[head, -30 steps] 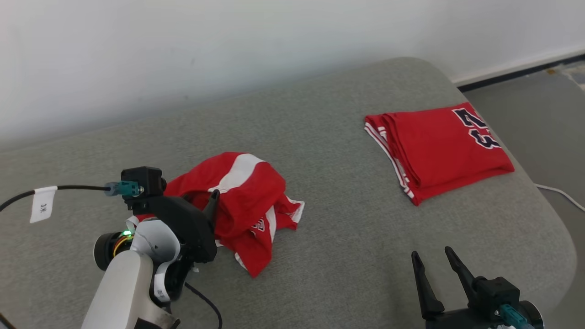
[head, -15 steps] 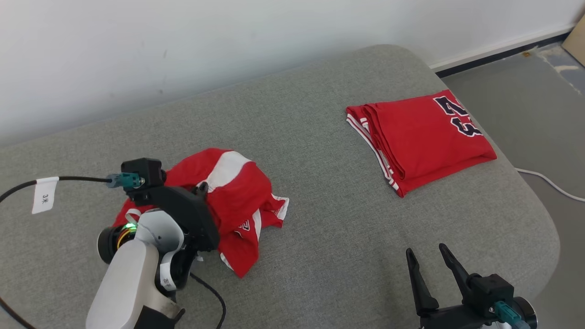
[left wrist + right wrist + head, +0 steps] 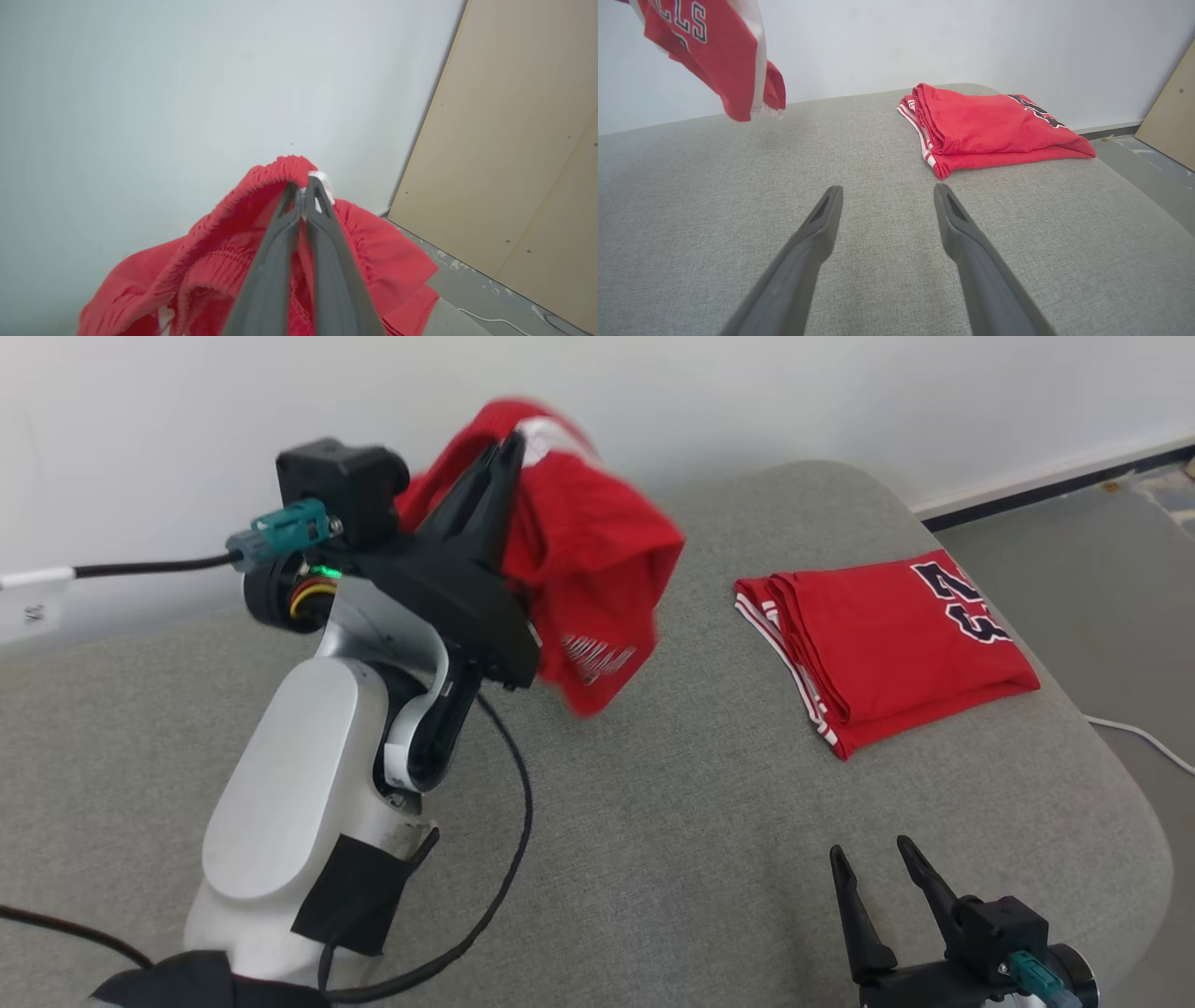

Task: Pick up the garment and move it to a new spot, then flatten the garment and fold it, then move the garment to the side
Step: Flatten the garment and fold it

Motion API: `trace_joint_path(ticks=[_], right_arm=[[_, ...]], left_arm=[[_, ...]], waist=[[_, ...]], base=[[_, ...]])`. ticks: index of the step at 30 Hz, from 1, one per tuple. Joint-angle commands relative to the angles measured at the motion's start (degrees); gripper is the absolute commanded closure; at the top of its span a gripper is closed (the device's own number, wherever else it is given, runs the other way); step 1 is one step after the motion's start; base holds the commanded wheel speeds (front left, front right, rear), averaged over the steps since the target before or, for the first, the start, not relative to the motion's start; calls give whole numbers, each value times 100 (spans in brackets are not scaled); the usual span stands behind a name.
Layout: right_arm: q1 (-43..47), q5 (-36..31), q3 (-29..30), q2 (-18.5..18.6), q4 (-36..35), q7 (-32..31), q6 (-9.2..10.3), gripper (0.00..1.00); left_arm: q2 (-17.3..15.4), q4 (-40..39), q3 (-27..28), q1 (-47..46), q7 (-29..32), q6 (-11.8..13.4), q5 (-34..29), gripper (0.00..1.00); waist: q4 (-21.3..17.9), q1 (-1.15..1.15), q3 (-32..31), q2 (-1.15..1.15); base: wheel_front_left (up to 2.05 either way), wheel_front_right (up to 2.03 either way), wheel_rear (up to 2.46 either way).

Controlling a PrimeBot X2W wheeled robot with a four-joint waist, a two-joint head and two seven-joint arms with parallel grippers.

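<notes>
A white wall (image 3: 140, 392) stands behind a wide grey cushioned seat (image 3: 653, 821). Toward the seat's right end lies a folded red jersey (image 3: 887, 644). The garment (image 3: 588, 551), crumpled red with white trim, hangs in the air clear of the seat. The left gripper (image 3: 511, 443) is pinched tight on its elastic band. The right gripper (image 3: 868, 847) hovers low at the near right, fingers apart and empty.

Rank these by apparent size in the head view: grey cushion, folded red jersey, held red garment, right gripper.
1. grey cushion
2. folded red jersey and held red garment: look alike; garment bunched and nearer, so unranked
3. right gripper
</notes>
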State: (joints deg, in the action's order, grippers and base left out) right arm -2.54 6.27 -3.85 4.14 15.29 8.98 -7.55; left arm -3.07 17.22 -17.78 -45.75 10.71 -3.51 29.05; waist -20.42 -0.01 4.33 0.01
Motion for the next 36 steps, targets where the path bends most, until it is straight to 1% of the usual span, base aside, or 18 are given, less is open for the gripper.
trace_joint_path(ticks=[1, 4, 6, 11, 15, 18, 22, 28, 29, 30, 31, 36], right_arm=[[-1, -9, 10, 20, -19, -18, 11, 0], [85, -6, 48, 31, -54, -26, 11, 0], [142, -12, 54, 37, -68, -50, 11, 0], [164, -13, 60, 49, -152, -107, 11, 0], [141, -1, 58, 80, -197, -117, 11, 0], [99, -3, 11, 105, -241, -155, 11, 0], [59, 7, -6, 147, -282, -221, 11, 0], [56, 6, -30, 208, -368, -315, 11, 0], [61, 14, -30, 223, -380, -326, 11, 0], [65, 19, -29, 233, -396, -336, 11, 0], [67, 22, -26, 241, -411, -355, 11, 0], [61, 36, -17, 300, -458, -402, 11, 0]], left_arm=[[18, -98, -49, -42, -69, 47, 188, 100], [14, -366, -280, 45, -37, 183, 487, 100], [-13, -438, -369, 333, 98, 304, 488, 100], [-432, -435, -396, 1482, 301, 541, 470, 100], [-717, -310, -407, 2345, 387, 586, 581, 100], [-847, -237, -411, 2722, 368, 589, 607, 100], [-960, -215, -381, 2990, 352, 573, 658, 100], [-1122, -273, -323, 3263, 474, 574, 797, 100], [-1133, -291, -319, 3295, 471, 568, 819, 96], [-1144, -306, -310, 3320, 470, 575, 827, 51], [-1162, -330, -298, 3350, 477, 593, 821, 0], [-1254, -465, -324, 3506, 573, 556, 878, 0]], waist=[[68, 1, -66, -1], [189, 1, -121, -1], [308, 1, -136, -1], [649, 1, -148, -1], [938, 1, -104, -1], [1129, 1, -82, -1], [1286, 1, -86, -1], [1385, 1, -89, -1], [1393, 1, -90, -1], [1402, 1, -91, -1], [1408, 1, -91, -1], [1424, 1, -100, -1]], base=[[0, 0, 0], [0, 0, 0], [0, 0, 0], [0, 0, 0], [0, 0, 0], [0, 0, 0], [0, 0, 0], [0, 0, 0], [0, 0, 0], [0, 0, 0], [0, 0, 0], [0, 0, 0]])
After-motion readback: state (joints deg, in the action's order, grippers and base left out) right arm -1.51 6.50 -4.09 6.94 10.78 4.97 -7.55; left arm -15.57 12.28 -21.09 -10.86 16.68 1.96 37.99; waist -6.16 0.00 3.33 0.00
